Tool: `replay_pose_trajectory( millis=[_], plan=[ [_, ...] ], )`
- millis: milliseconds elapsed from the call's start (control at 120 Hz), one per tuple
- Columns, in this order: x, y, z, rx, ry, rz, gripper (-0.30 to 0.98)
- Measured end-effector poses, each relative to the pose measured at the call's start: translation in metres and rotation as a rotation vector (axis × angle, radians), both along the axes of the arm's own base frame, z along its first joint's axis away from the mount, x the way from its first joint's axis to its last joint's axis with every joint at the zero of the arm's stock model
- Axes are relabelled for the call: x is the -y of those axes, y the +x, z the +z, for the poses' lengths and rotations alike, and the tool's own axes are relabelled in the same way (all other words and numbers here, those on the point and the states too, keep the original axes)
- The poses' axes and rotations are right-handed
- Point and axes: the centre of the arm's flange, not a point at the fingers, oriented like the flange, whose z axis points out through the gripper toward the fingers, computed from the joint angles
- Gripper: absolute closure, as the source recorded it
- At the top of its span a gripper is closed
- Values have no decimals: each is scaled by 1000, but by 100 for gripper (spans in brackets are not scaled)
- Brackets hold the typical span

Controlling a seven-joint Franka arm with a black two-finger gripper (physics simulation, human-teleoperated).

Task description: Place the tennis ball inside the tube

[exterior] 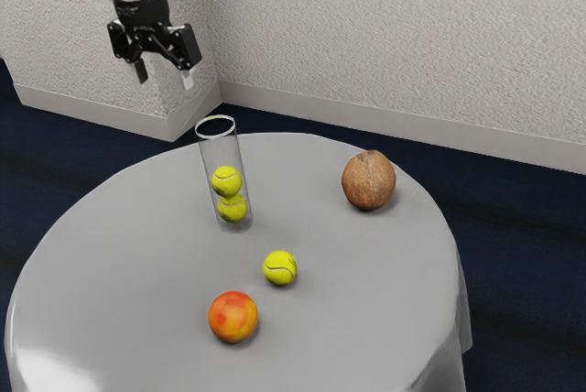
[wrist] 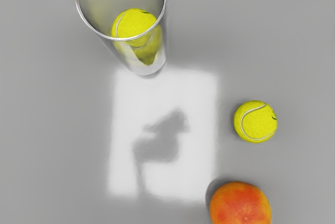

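Observation:
High above the table, toward the exterior view's upper left, my gripper [exterior: 165,79] hangs open with its fingers well apart and nothing between them. Below it a clear tube [exterior: 210,156] stands upright, holding two tennis balls stacked inside. A loose tennis ball [exterior: 280,267] lies on the table, apart from the tube. In the wrist view the loose tennis ball [wrist: 255,121] sits beside a bright patch, and the tube [wrist: 159,51] shows its open rim with yellow balls inside.
The round table [exterior: 137,264] has a grey cloth. A peach-like orange fruit [exterior: 233,317] lies close to the loose ball, also seen as an orange fruit [wrist: 241,204] in the wrist view. A brown coconut [exterior: 369,179] rests toward the exterior view's right.

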Motion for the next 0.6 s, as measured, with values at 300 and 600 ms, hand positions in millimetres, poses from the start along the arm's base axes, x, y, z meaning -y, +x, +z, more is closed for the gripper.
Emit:
replay_pose_trajectory(
  millis=[300, 600],
  plan=[
    [23, -39, -14, -29, 4, -26, 0],
    [113, -87, -102, -92, 4, -154, 0]
  ],
)
